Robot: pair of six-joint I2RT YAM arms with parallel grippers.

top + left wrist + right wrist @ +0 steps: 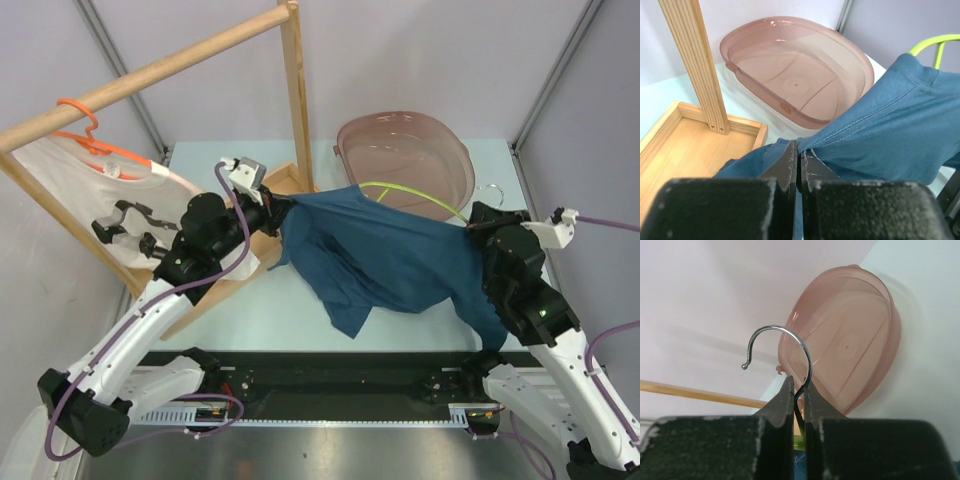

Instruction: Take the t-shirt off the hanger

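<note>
A blue t-shirt (pixel 385 260) hangs stretched between my two grippers above the table, still draped on a lime-green hanger (pixel 405 194) with a metal hook (pixel 785 347). My left gripper (pixel 278 212) is shut on the shirt's edge (pixel 850 135) near the wooden post. My right gripper (pixel 478 224) is shut on the neck of the hanger's hook (pixel 799 392), its fingers (pixel 785 400) pinching the wire. The green hanger arm (pixel 935 42) pokes out of the shirt in the left wrist view.
A pink translucent tub (pixel 405 155) sits at the back of the table. A wooden rack (pixel 295 100) with a rail stands on the left and carries a white shirt (pixel 90 200) on an orange hanger (pixel 95 140). Its wooden base tray (pixel 690 145) lies under my left gripper.
</note>
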